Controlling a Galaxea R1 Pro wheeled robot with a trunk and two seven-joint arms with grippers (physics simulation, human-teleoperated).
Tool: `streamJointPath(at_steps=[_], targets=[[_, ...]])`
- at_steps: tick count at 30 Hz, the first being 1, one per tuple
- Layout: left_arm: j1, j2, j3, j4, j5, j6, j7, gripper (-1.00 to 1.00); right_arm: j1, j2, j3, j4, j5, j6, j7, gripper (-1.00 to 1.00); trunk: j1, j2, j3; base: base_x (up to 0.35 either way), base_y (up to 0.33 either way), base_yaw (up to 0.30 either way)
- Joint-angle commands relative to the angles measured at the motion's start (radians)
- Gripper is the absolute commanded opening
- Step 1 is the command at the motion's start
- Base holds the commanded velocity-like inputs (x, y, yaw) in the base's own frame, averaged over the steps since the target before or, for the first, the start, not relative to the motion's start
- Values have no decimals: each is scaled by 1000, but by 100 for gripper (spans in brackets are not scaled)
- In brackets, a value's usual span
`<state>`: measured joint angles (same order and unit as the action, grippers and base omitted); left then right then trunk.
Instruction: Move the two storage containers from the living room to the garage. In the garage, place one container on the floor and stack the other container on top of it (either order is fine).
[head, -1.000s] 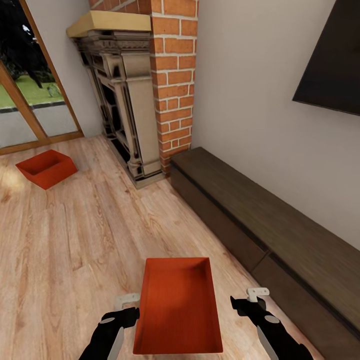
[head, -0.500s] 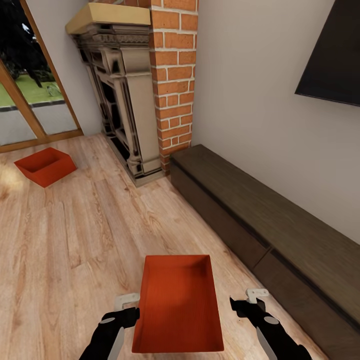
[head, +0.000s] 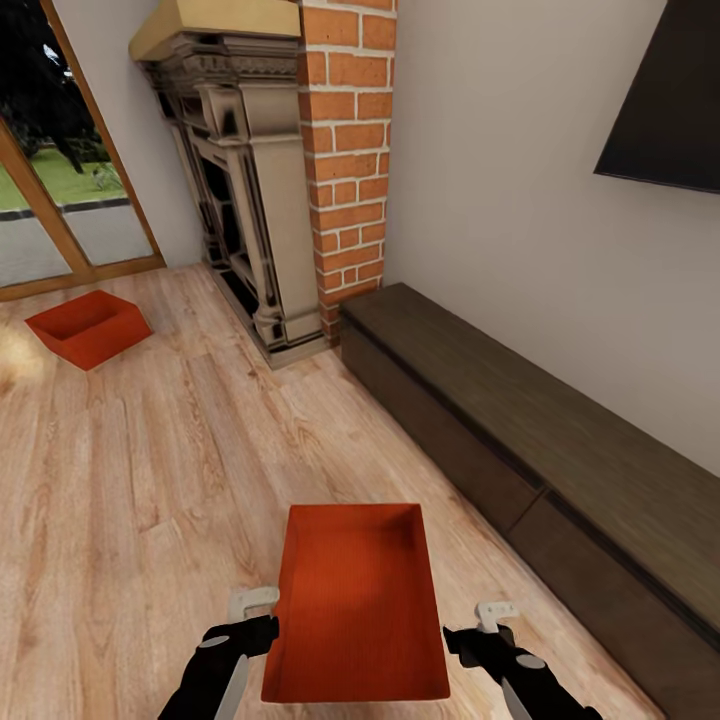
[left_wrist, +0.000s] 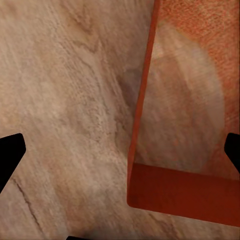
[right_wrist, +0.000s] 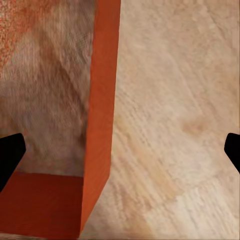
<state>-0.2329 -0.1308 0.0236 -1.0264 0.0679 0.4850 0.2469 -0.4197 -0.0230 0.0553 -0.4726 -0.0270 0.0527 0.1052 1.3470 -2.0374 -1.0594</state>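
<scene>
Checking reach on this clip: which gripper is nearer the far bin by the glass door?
Left. The left gripper sits on the side toward that bin; the right gripper is farther.

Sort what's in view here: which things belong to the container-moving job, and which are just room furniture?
Job:
- near storage container, between both grippers
- far storage container, on the wood floor by the glass door
- left gripper, right gripper

Bystanders:
- brick fireplace
- dark low cabinet
- wall screen

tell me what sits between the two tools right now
In the head view, one orange-red container lies between the left tool and right tool, with each open tool straddling a side wall.
</scene>
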Motion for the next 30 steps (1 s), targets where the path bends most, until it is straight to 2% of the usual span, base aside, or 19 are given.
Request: streamJointPath(at_steps=[1,4,10,30], targets=[[0,0,1,-1,7,4,5,100,0,-1,5,0,-2,6,24,100,4,-8,-4,0,0,0],[0,0,1,-1,7,3,5,100,0,-1,5,2,-1,5,57,100,15,-29,-13,0,0,0],[0,0,1,-2,7,1,5,100,0,-1,-1,3,0,3,67,100,38,-71,-32,0,0,0],[0,2,1,-2,8,-5,5,100,0,-2,-17,2,-15,-7,79,100,38,-71,-32,0,0,0]])
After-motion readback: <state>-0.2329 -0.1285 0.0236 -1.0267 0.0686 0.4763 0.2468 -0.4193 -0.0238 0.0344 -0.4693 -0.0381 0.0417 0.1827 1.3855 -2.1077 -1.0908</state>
